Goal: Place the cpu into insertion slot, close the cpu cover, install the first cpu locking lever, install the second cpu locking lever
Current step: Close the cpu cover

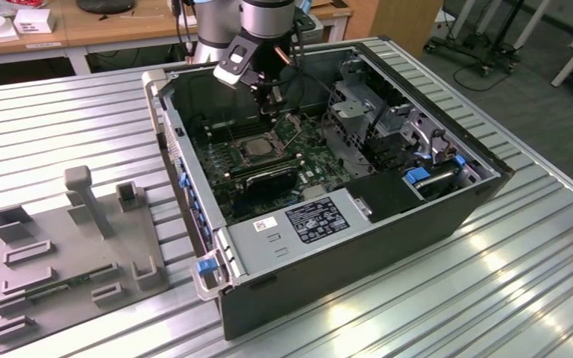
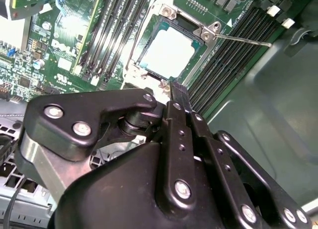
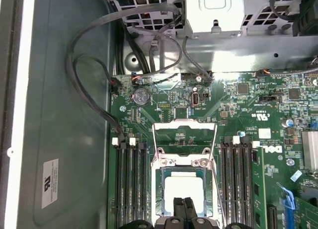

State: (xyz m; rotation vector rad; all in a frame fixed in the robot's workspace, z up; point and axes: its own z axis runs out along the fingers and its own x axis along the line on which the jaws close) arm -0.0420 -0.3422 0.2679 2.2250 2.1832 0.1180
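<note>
Ribbed metal table (image 1: 525, 283), wooden desk (image 1: 98, 30) behind, grey floor (image 1: 525, 82)

cpu (image 3: 183, 188) in insertion slot (image 3: 160, 191), memory slots (image 3: 130, 184) flanking

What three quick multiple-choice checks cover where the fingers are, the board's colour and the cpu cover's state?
1. The gripper's fingers are:
A. over the small square silver-rimmed insertion slot
B. outside the computer case
C. over the long black memory slots

2. The circuit board is:
A. blue
B. green
C. red

3. The thin silvery square-framed cpu cover is:
A. shut over the chip
B. swung open
C. lying on the table

Answers:
1. A: both wrist views show the tips right at the slot.
2. B: the board is green throughout.
3. B: green board shows through its window beside the slot, and the flat grey square cpu lies bare in the slot.
</note>
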